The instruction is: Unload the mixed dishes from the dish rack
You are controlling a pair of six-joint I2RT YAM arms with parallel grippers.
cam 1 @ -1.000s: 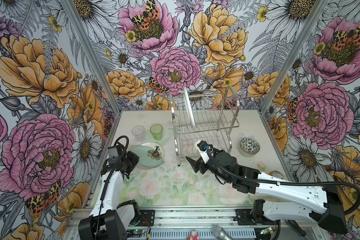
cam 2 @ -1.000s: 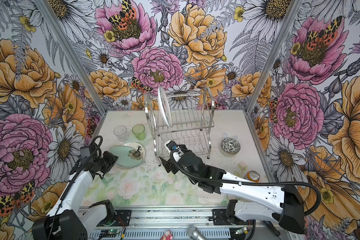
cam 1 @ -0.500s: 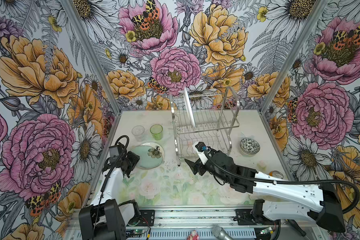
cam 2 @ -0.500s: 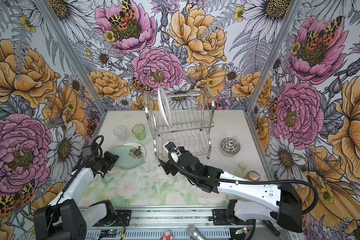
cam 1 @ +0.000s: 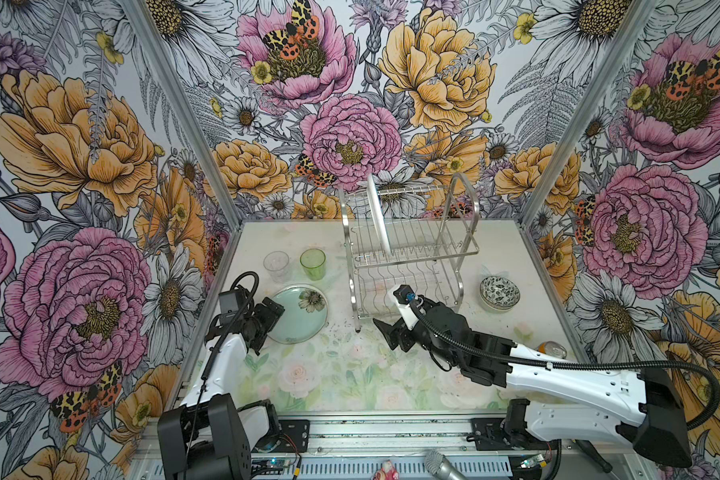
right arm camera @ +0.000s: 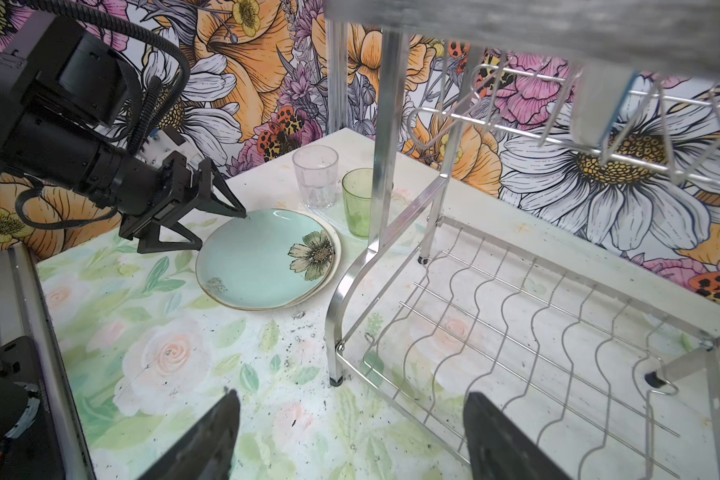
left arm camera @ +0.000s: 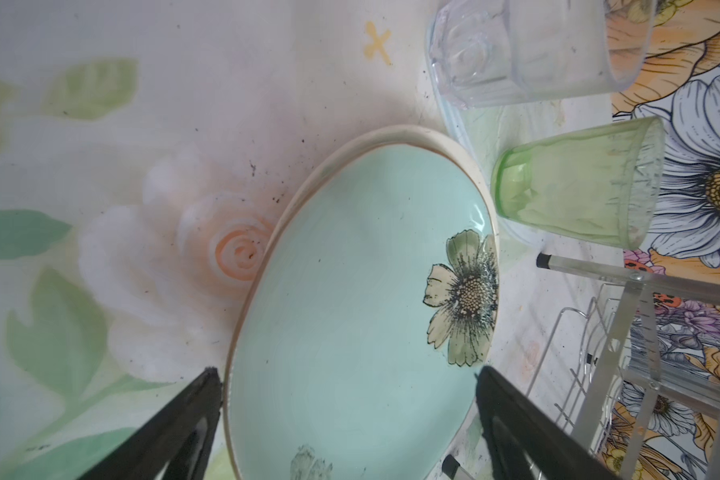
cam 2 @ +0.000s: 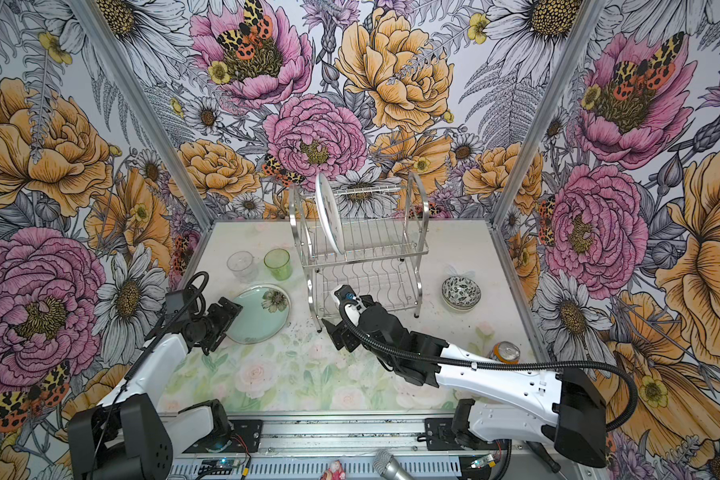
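Newly opened, the left claw [left arm camera: 348, 374] gapes around the edge of the aqua plate [left arm camera: 350, 291], which lies on the cream plate [left arm camera: 391, 134] on the surface [cam 1: 350, 374]. Apart too, the right claw [right arm camera: 352, 397] hovers by the rack [right arm camera: 387, 124], which holds one upright white plate [cam 1: 378, 220].

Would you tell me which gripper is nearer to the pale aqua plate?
Left: the left gripper sits open at the pale aqua plate's rim; the right gripper, beside the dish rack.

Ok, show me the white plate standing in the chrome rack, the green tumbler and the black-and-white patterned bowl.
Upright white round plate [cam 1: 378, 216]: in a top view, on its pale face.
Translucent green tumbler [cam 1: 313, 266]: in a top view, on its side wall.
Black-and-white patterned small bowl [cam 1: 499, 289]: in a top view, on its inside bottom.
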